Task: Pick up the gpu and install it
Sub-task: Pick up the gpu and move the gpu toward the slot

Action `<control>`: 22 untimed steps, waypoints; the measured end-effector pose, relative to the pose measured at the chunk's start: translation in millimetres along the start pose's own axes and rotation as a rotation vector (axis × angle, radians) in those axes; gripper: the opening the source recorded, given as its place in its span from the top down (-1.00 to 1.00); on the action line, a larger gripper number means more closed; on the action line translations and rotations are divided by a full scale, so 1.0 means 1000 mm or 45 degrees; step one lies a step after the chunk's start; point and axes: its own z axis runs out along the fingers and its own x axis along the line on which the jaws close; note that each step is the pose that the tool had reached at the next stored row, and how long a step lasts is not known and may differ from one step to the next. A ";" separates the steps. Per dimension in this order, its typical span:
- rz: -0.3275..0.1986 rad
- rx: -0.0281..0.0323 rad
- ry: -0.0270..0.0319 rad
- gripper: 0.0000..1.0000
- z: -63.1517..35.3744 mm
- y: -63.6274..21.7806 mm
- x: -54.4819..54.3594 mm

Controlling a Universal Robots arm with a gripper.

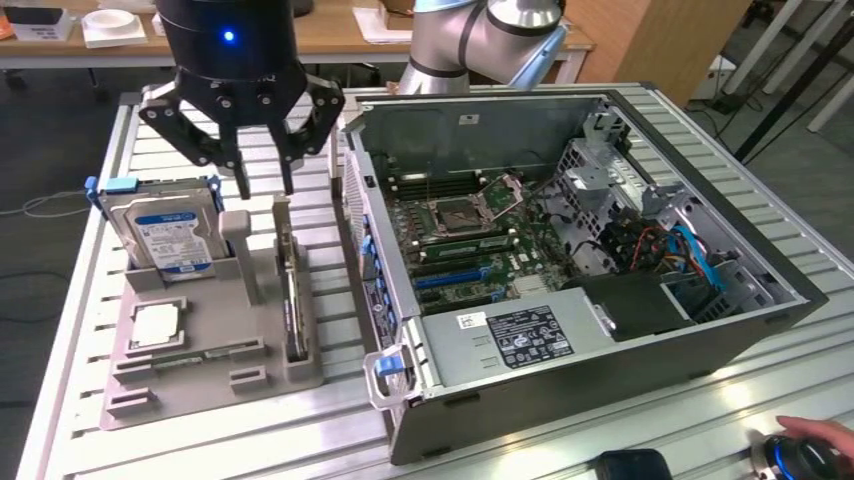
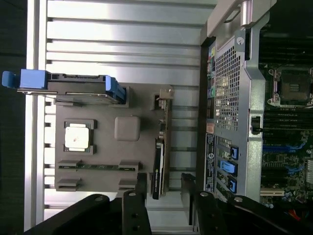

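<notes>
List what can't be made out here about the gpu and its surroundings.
- Exterior view: gpu stands edge-on in the holder; its faces are hidden.
- Exterior view: hard drive label text too small.
- Exterior view: a hand is cut off by the picture's edge.

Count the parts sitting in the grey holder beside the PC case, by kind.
hard drive: 1
processor chip: 1
memory stick: 1
gpu: 1
Total: 4
</notes>
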 end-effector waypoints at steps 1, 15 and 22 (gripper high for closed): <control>0.000 0.0000 0.0000 0.07 0.0000 0.0000 0.000; 0.000 -0.0001 0.0000 -0.53 0.0000 0.0000 0.000; 0.000 0.0110 -0.0001 -0.53 0.0047 -0.0002 0.000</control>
